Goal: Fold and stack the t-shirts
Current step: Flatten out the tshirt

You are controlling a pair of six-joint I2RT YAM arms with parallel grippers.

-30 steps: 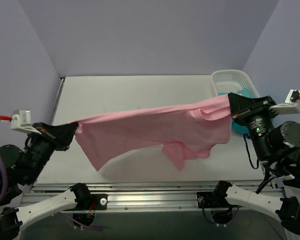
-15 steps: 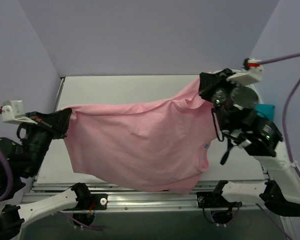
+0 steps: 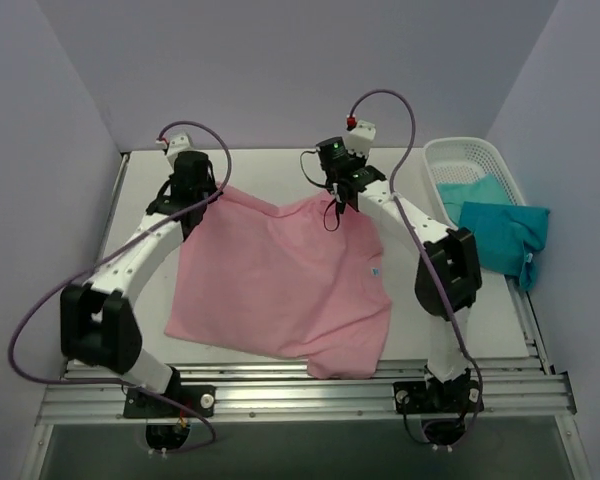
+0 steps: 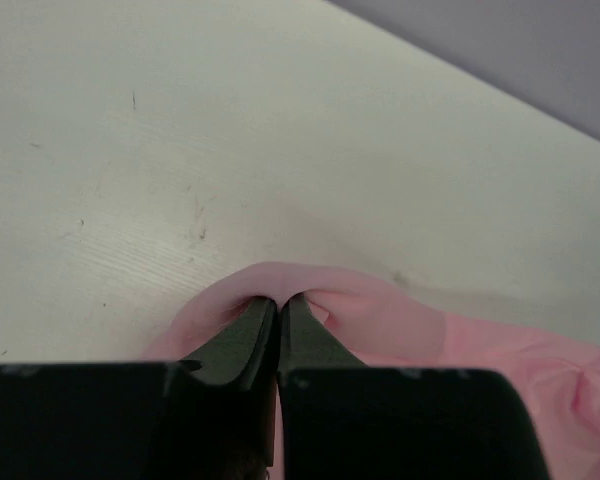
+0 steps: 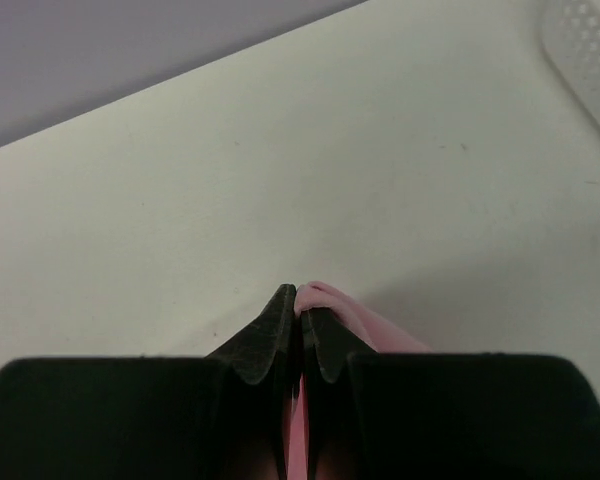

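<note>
The soft light-pink cotton t-shirt (image 3: 280, 285) is held spread out at centre frame above the white table (image 3: 270, 168). The left gripper (image 4: 278, 308) and right gripper (image 5: 300, 305) each pinch its upper edge. This looks like the laying-out step; the next move calls for releasing, then folding.

- 1 pink t-shirt (image 3: 280, 280)
- 2 teal t-shirts (image 3: 470, 188) (image 3: 508, 238), far as I could tell
- 1 white basket (image 3: 460, 152)
- 2 tools: left tool (image 4: 278, 302), right tool (image 5: 298, 300)

Above table (image 3: 260, 170), pink t-shirt (image 3: 280, 285); on table, basket (image 3: 462, 150)
</note>
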